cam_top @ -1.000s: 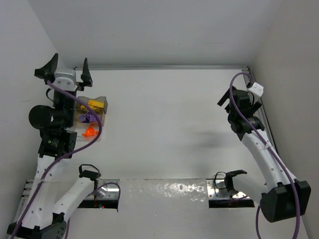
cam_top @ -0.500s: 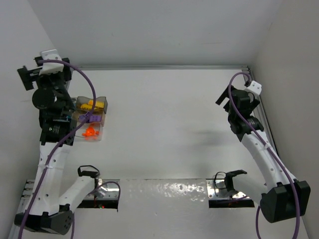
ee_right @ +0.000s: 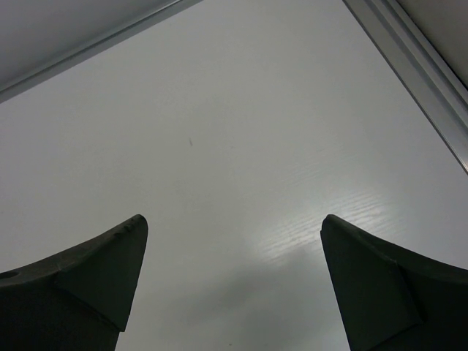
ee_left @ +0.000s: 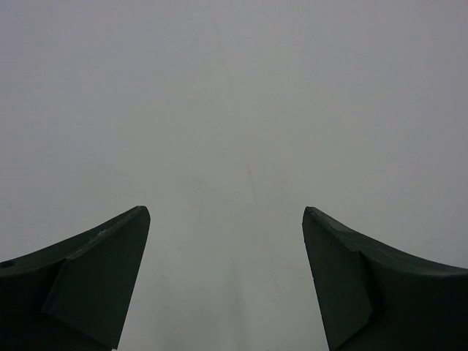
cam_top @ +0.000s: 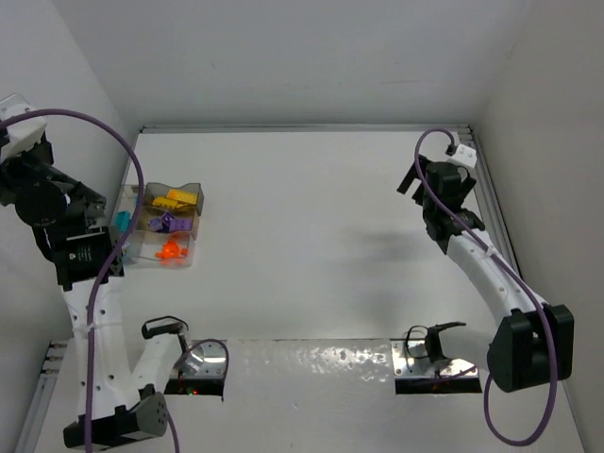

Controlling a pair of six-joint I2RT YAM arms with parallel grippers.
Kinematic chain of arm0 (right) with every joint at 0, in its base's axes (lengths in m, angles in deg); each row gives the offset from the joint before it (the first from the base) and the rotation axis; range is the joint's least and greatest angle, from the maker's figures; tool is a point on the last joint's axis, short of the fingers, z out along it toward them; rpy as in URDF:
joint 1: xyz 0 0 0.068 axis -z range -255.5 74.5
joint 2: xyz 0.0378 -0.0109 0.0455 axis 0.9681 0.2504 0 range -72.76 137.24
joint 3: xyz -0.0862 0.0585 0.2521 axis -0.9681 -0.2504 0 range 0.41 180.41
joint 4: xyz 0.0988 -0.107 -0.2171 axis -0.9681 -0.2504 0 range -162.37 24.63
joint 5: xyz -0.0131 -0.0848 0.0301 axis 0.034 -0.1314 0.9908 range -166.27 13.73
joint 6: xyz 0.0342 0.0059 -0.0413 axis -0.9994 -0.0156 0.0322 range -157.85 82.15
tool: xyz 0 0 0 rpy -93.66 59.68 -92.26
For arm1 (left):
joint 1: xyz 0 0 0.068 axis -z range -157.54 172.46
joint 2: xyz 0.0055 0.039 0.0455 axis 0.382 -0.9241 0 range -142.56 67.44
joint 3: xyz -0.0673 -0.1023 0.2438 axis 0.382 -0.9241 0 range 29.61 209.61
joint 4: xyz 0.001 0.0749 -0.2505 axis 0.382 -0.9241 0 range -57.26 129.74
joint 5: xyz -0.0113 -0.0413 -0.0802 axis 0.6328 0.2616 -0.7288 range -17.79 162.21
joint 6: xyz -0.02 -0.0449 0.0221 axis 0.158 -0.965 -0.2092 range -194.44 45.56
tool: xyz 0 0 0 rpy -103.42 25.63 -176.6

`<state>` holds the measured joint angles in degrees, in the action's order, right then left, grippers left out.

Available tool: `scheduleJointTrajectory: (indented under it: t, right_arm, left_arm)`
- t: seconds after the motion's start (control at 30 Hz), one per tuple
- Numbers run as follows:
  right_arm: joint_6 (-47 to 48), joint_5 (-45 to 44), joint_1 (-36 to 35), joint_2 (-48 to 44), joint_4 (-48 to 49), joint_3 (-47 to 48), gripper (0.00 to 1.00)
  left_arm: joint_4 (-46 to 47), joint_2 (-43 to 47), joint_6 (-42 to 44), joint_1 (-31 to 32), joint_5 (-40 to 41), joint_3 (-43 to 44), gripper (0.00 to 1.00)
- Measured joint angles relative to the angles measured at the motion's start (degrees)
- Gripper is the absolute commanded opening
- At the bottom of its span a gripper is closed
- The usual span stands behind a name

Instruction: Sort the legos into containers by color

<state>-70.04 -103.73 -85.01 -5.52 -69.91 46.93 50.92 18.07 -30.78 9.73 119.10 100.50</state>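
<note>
Sorting looks finished to us: the tiny plastic legos [cam_top: 162, 223], yellow, purple, orange and teal, lie by colour in the clear compartmented containers [cam_top: 156, 187] at the white table's [cam_top: 311, 236] left edge. The left gripper [ee_left: 227, 219] faces a blank wall [ee_left: 234, 88] and the right gripper [ee_right: 234, 223] hovers near the right edge, both with jaws wide and empty. We judge only parking remains, with nothing in the way.

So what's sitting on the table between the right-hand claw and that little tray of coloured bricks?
Nothing. In the top view, the stretch of table between the right claw and the tray is bare white surface.
</note>
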Motion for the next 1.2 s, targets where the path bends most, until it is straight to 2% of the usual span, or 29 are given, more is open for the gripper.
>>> scheduleJointTrajectory:
  t: [0.33, 0.6, 1.2]
  right_arm:
    - [2.43, 2.49, 0.00, 5.68, 3.58, 2.69, 0.99]
    - [2.71, 3.54, 0.00, 7.76, 5.81, 3.34, 0.99]
    - [3.48, 3.58, 0.00, 8.68, 6.14, 3.34, 0.99]
  left_arm:
    - [-3.28, -0.15, -1.75, -11.47, 2.62, -0.50, 0.85]
    - [-6.36, -1.29, -3.93, -14.36, 2.64, -0.94, 0.85]
    - [-8.59, -2.12, -5.31, -15.50, 2.12, -0.94, 0.85]
